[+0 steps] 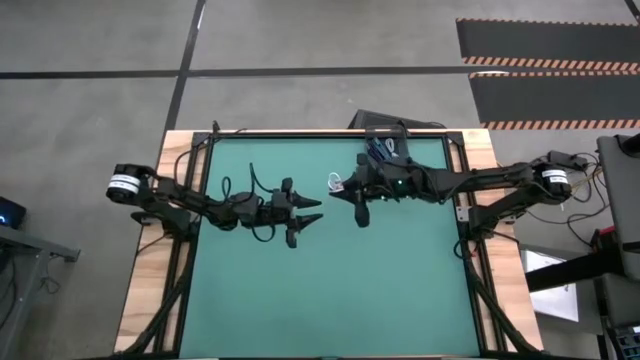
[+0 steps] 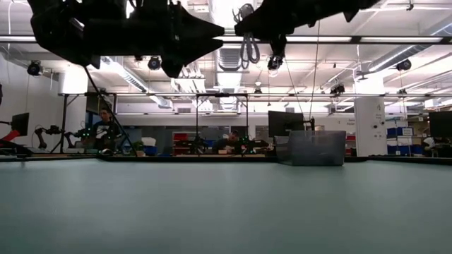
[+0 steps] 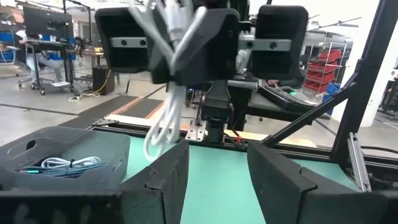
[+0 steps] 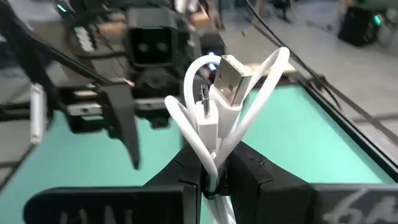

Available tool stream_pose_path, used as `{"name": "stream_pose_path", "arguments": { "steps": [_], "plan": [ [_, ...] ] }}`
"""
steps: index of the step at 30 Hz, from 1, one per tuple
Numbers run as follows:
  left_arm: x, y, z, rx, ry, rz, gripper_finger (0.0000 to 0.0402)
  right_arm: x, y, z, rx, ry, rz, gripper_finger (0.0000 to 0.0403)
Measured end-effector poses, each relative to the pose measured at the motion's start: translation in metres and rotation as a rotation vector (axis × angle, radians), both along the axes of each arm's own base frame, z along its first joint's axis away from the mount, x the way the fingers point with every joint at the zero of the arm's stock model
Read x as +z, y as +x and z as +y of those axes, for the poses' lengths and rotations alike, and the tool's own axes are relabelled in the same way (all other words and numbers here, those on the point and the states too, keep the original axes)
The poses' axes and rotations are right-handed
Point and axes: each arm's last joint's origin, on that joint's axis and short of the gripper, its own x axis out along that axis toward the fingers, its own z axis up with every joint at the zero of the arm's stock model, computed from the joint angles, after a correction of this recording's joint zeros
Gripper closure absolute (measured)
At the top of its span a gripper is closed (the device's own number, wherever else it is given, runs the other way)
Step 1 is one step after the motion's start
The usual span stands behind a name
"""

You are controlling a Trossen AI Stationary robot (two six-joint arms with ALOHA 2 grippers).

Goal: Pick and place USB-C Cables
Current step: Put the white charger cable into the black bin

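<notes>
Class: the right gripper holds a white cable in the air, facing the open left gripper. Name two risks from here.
1. The right gripper pinches the white cable only at the base of its loops; they hang free and could slip out or snag.
2. The left gripper sits close opposite, so the two arms could collide above the table.

— What finish am I seeing on the white cable [image 4: 217, 118] pinched in my right gripper [image 4: 214, 177]?
— Smooth, glossy plastic, with a shiny metal plug end. My fingers [image 4: 255, 177] below it look matt black plastic.
— And beneath the tool?
— The table [image 1: 330, 290] has a matt green mat with a pale wood border.
</notes>
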Motion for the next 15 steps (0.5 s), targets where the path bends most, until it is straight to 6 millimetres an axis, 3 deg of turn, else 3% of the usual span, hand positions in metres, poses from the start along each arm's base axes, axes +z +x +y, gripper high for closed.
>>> {"name": "stream_pose_path", "arguments": {
  "steps": [8, 15],
  "plan": [
    [0.004, -0.02, 0.002, 0.029, -0.004, -0.024, 0.0252, 0.025, -0.003, -0.009, -0.148, -0.025, 0.216, 0.0365],
    [0.007, -0.036, 0.003, 0.031, -0.008, -0.049, 0.0252, 0.047, -0.016, -0.031, -0.242, 0.011, 0.38, 0.0365]
  ]
}}
